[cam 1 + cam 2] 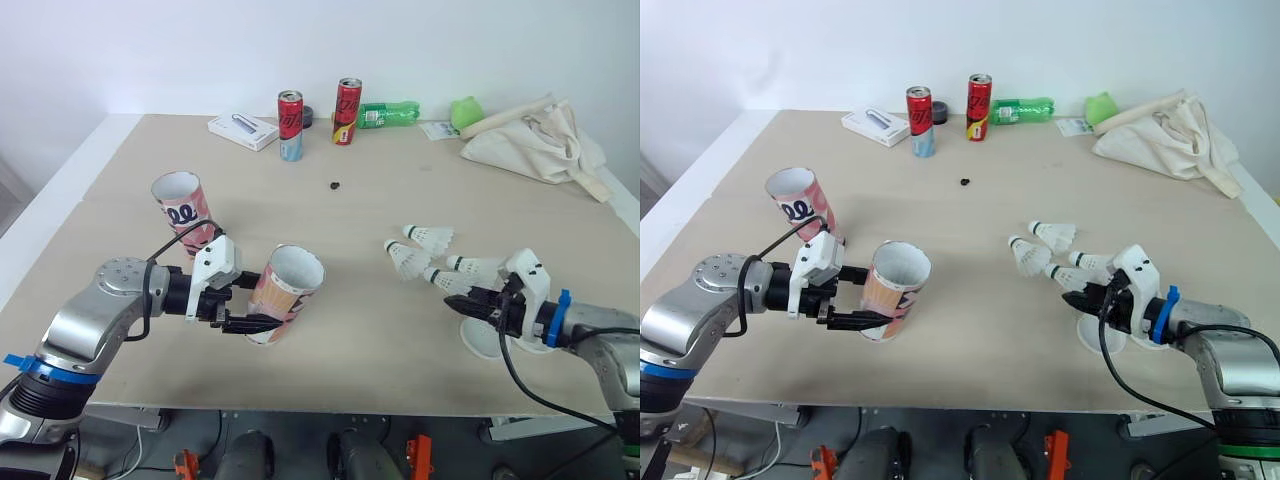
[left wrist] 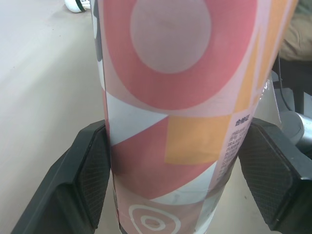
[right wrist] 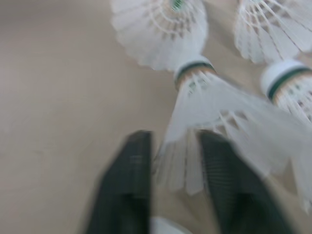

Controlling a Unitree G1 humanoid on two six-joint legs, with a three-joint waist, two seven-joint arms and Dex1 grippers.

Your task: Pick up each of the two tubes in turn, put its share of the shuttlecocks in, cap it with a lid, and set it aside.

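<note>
My left gripper (image 1: 248,308) is shut on the lower part of a pink and orange patterned tube (image 1: 285,292), which tilts with its open mouth up. Its fingers (image 2: 95,180) press both sides of the tube. A second tube (image 1: 183,208) of the same kind stands tilted on the table behind my left arm. Several white shuttlecocks (image 1: 428,238) lie in a cluster at the front right. My right gripper (image 3: 178,161) is closing on the feather skirt of one shuttlecock (image 3: 214,97) at the cluster's near edge. A white lid (image 1: 490,343) lies under my right wrist.
At the back stand two drink cans (image 1: 290,125) (image 1: 347,110), with a lying green bottle (image 1: 390,114), a white box (image 1: 243,130) and a cloth bag (image 1: 535,140). A small black object (image 1: 336,185) lies mid-table. The table's front edge is close below both grippers.
</note>
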